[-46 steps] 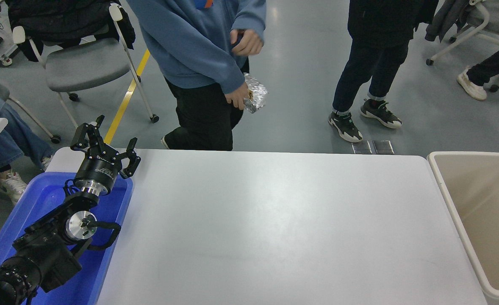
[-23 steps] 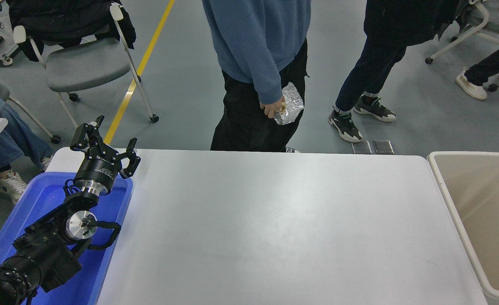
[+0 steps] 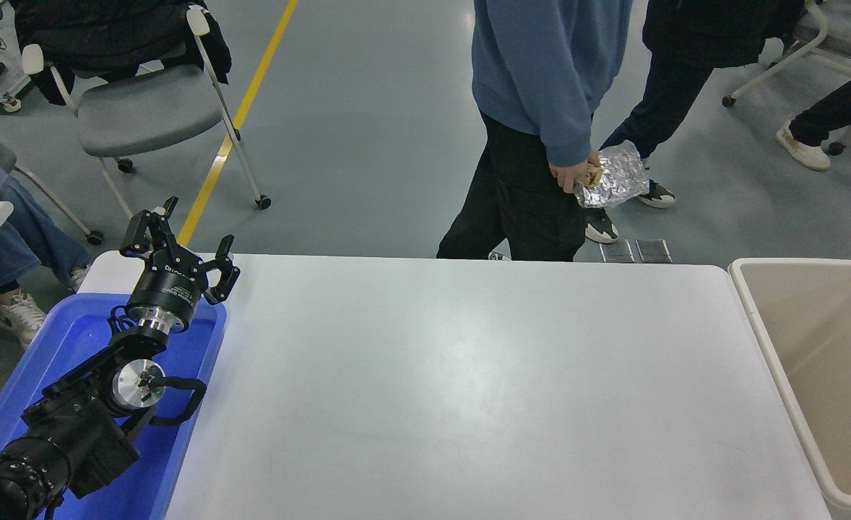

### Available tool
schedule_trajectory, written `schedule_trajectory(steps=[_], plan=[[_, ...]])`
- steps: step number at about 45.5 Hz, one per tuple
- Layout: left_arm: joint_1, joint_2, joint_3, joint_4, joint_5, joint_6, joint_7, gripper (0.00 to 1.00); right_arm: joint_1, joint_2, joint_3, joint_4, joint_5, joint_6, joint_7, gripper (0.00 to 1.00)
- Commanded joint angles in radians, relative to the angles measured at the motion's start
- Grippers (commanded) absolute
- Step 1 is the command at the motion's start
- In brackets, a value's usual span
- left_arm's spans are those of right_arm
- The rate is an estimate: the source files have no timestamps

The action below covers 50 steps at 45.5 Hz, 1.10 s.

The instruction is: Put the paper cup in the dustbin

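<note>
The beige dustbin [image 3: 749,303] stands at the table's right edge, and only a bare cream inside shows. The paper cup is not in view on the table or in the visible part of the bin. My left gripper [image 3: 182,244] is parked at the lower left above a blue tray, open and empty. My right arm is out of the picture.
The blue tray [image 3: 187,433] sits on the white table [image 3: 469,375] at its left edge, under the left arm. A person in a blue sweater [image 3: 541,72] walks along the far side holding a foil packet [image 3: 613,177]. Another person and chairs stand behind.
The person in blue has walked to the right along the far side. A pale shape seen in the bin half a second ago no longer shows. The left arm has not moved.
</note>
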Motion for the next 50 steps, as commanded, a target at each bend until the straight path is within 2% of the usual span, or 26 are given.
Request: schedule_trajectory(steps=[1,21,34,39,50], plan=[[0.0,0.0,-0.001,0.0,0.0,0.0,0.0,1.0,0.008,-0.008,0.009,-0.001,0.001,0.0,0.0,0.99],[0.0,0.0,-0.001,0.0,0.0,0.0,0.0,1.0,0.077,0.019,0.023,0.0,0.008,0.021,0.004,0.99],[0.0,0.0,-0.001,0.0,0.0,0.0,0.0,1.0,0.111,-0.001,0.225,0.023,0.022,0.018,0.038,0.99],[0.0,0.0,-0.001,0.0,0.0,0.0,0.001,1.0,0.126,-0.014,0.314,0.09,0.024,0.018,0.096,0.99],[0.0,0.0,-0.001,0.0,0.0,0.0,0.0,1.0,0.125,-0.087,0.593,0.325,0.021,0.017,0.103,0.99]])
